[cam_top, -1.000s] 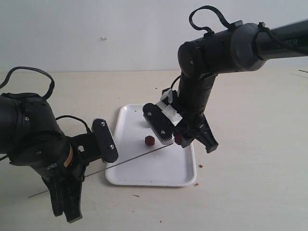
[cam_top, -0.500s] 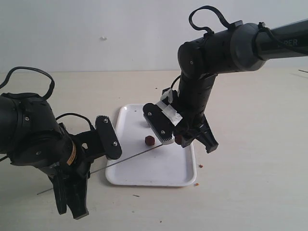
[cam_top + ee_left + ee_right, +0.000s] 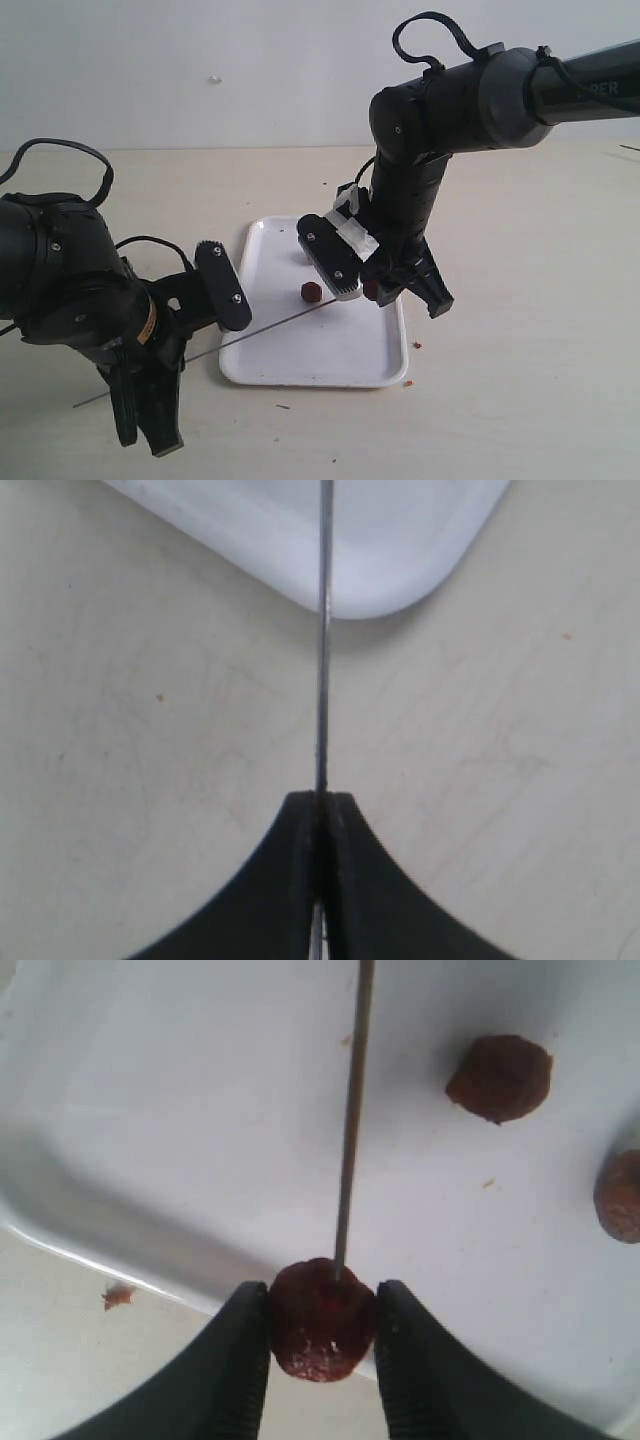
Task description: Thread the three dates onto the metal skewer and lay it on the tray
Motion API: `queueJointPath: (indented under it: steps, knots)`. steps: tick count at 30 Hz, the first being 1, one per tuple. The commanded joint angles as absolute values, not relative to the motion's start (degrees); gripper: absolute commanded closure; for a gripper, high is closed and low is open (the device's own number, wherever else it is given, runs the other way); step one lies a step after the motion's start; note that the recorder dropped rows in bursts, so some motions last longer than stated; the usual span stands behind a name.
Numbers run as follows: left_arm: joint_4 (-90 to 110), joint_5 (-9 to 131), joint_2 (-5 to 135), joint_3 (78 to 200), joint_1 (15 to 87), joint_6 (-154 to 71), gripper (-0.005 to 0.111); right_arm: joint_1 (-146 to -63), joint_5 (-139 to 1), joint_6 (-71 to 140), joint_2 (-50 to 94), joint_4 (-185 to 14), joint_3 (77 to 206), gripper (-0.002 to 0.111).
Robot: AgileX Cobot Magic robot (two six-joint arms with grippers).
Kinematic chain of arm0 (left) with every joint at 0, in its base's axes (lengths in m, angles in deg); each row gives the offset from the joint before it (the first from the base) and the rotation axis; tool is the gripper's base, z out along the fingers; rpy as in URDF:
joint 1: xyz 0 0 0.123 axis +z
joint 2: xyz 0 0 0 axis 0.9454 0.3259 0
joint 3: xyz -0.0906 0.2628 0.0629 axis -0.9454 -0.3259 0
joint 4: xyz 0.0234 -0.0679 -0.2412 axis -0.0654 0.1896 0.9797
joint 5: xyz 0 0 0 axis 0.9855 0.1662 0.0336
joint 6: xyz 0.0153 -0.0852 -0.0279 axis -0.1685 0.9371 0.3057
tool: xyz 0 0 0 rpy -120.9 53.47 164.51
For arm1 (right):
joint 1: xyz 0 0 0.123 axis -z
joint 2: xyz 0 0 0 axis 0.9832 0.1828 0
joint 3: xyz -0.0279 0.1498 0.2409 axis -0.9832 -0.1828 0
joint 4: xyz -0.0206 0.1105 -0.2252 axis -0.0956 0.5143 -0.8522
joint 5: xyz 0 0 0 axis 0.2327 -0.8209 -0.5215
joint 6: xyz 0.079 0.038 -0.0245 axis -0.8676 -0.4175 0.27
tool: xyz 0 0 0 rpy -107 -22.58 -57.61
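A thin, straight grey metal skewer (image 3: 322,630) is pinched between the left jaws, smooth black and pressed together on it, with a stretch of the rod sticking out behind them. From there it slants over a rounded corner of the tray (image 3: 330,355) (flat, glossy white, with a low raised rim), which lies on the pale, faintly scuffed tabletop (image 3: 520,330). The right jaws, curved and black, grip one wrinkled, roundish, dark reddish-brown date (image 3: 322,1320) just above the tray's edge, and the skewer's tip touches its upper side. Two more dates sit loose inside the tray: one (image 3: 500,1077) well clear of the rod, the other (image 3: 620,1195) cut off by the right wrist view's border. A small brown crumb (image 3: 118,1295) lies on the tabletop just beside the rim.
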State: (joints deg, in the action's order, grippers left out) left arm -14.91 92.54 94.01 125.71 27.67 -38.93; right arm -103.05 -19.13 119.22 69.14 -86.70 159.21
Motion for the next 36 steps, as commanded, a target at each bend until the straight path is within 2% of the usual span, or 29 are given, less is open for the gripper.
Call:
queueJointPath:
  steps: [1, 4, 11, 36]
  knots:
    - [-14.99, 91.06, 94.06, 125.69, 27.76, -38.27, 0.107, -103.11, -18.79, 119.07, 68.62, -87.1, 159.41, 0.075]
    - [-14.99, 91.28, 94.06, 125.69, 27.76, -38.27, 0.107, -103.11, -18.92, 119.07, 68.62, -87.1, 159.41, 0.078]
    - [-14.86, 94.54, 94.06, 125.69, 27.64, -38.56, 0.107, -103.11, -19.18, 119.07, 68.62, -87.1, 159.41, 0.078]
    - [-10.62, 91.94, 94.06, 125.69, 27.64, -43.54, 0.107, -103.11, -19.25, 119.07, 68.62, -87.1, 159.41, 0.077]
